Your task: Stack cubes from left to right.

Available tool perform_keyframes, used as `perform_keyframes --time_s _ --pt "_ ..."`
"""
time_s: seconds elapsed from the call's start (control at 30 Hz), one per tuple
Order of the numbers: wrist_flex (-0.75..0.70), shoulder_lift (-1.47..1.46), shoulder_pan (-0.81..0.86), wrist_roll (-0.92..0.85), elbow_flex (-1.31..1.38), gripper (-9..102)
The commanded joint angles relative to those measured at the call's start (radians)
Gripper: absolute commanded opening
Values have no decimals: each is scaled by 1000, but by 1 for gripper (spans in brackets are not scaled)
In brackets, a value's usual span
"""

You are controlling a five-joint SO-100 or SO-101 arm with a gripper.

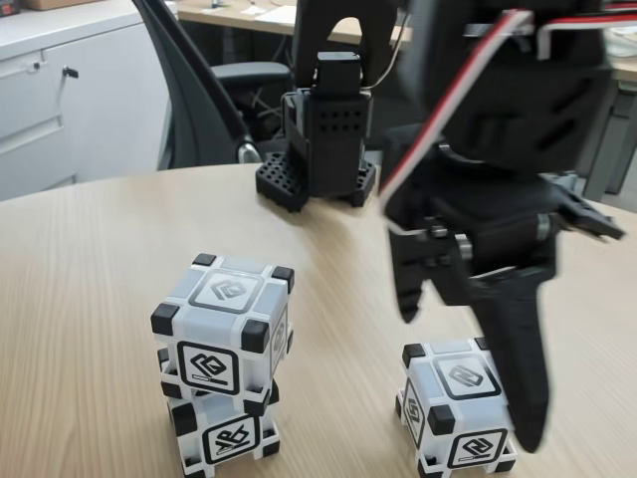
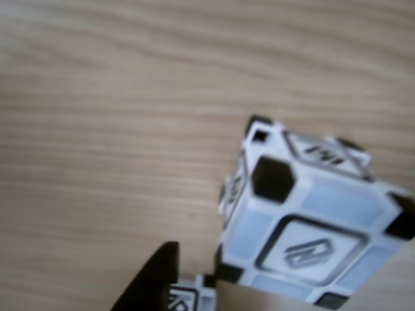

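Cubes, white-grey with black corners; gripper spread wide, holding nothing.

We see three white-grey cubes with black corner blocks, each face carrying a black line symbol in a black rounded frame. Our black gripper trails a red and white cable over the pale wood-grain table.

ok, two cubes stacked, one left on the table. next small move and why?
Probably lower the open gripper straight down around the lone cube. In the fixed view its fingers hang open just above and beside that cube, nothing is held, and the two-cube stack stands apart to the left, ready for a third.
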State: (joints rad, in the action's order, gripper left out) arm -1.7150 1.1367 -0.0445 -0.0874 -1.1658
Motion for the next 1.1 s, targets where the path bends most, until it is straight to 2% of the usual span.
perform_keyframes --time_s 0.0,0.27,0.77,1.07 --pt "31 6 -11 58 23 45" --pt "35 5 -11 190 21 43" --pt "37 -48 -12 199 21 43" --pt "109 -94 -12 178 23 42"
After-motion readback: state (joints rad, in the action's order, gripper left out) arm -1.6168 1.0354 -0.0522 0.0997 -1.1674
